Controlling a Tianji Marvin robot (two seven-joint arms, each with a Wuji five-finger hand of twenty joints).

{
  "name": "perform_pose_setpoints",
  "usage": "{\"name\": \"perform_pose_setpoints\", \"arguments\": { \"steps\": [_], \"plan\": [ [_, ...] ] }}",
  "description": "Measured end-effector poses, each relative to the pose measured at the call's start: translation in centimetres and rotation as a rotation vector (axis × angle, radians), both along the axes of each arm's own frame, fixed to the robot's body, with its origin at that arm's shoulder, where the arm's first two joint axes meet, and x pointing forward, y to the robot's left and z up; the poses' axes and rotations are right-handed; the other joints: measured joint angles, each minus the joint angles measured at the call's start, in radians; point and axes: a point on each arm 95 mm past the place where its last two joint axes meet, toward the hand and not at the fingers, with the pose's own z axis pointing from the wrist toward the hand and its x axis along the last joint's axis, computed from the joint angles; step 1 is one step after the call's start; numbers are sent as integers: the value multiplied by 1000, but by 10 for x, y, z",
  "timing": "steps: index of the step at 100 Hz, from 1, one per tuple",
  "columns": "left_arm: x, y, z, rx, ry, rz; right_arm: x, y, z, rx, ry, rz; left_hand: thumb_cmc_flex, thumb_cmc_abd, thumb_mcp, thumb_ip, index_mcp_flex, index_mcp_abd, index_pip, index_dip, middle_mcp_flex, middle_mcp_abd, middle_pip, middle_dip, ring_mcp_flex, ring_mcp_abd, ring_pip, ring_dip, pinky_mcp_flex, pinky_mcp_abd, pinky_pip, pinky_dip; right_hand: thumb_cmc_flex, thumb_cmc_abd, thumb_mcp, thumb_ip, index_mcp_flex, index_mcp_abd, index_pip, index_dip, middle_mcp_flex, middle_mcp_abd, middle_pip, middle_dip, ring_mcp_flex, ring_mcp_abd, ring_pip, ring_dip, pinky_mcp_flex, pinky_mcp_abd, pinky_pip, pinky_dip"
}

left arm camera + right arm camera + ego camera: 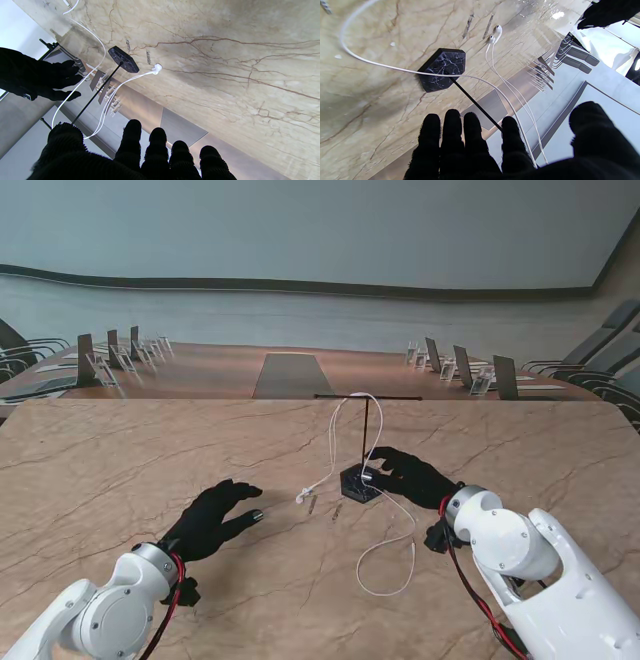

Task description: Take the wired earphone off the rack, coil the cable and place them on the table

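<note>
White earphone (pixel 349 442) cable is draped over the rack (pixel 364 448), buds dangling by the counter (pixel 120 460); left hand (pixel 212 518) and right hand (pixel 415 475) both spread-fingered, holding nothing

We see a glossy beige veined marble-look table (pixel 150 470), a polished black marbled hexagonal rack base (pixel 441 68), and smooth white plastic earbuds (pixel 495 33).

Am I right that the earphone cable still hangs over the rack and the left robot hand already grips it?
Not quite: the cable hangs over the rack, but the left robot hand is open and clear of it, as the stand view shows.
</note>
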Motion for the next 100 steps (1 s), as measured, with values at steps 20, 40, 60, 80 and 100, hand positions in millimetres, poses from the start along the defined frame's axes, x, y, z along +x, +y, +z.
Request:
{"name": "perform_pose_setpoints", "arguments": {
  "steps": [20, 40, 60, 80, 100],
  "plan": [
    [0, 0, 0, 1, 3, -2, 10, 7, 2, 17, -7, 3, 0, 0, 0, 0, 0, 0, 0, 0, 0, 0, 0, 0, 0, 0, 0, 0, 0, 0, 0, 0, 7, 0, -1, 0, 0, -16, 36, -12, 0, 0, -74, -24, -1, 0, -37, -26, -15, 0, 10, -24],
    [0, -1, -1, 2, 8, -3, 15, 13, 0, 71, -27, -45, 0, 0, 0, 0, 0, 0, 0, 0, 0, 0, 0, 0, 0, 0, 0, 0, 0, 0, 0, 0, 153, 1, -74, 0, 0, -144, 305, -69, 0, 1, -63, -24, -1, 0, -61, -46, -15, 0, 39, -48],
    [-1, -1, -1, 2, 12, -2, 18, 17, -4, 79, -29, -69, 0, 0, 0, 0, 0, 0, 0, 0, 0, 0, 0, 0, 0, 0, 0, 0, 0, 0, 0, 0, 270, 9, -99, 2, 87, -233, 467, -165, 0, 5, 21, 9, 1, 2, -71, -50, -10, 0, 83, -60],
    [-1, -1, -2, 1, 15, 1, 20, 20, -10, 90, -82, -98, 0, 0, 0, 0, 0, 0, 0, 0, 0, 0, 0, 0, 0, 0, 0, 0, 0, 0, 0, 0, 436, 5, -57, 2, 275, -275, 629, -238, 77, 13, 140, 50, 101, 21, -26, -62, 37, 14, 194, -102],
    [-1, -1, -2, 0, 18, 1, 20, 23, -13, 83, -123, -93, 0, 0, 0, 0, 1, 0, 0, 0, 0, 0, 0, 0, 0, 0, 0, 0, 0, 0, 0, 0, 454, -146, 330, -1, 360, -257, 668, -203, 220, 3, 141, 62, 168, 23, -22, -89, 76, 24, 271, -169]
  ]
}}
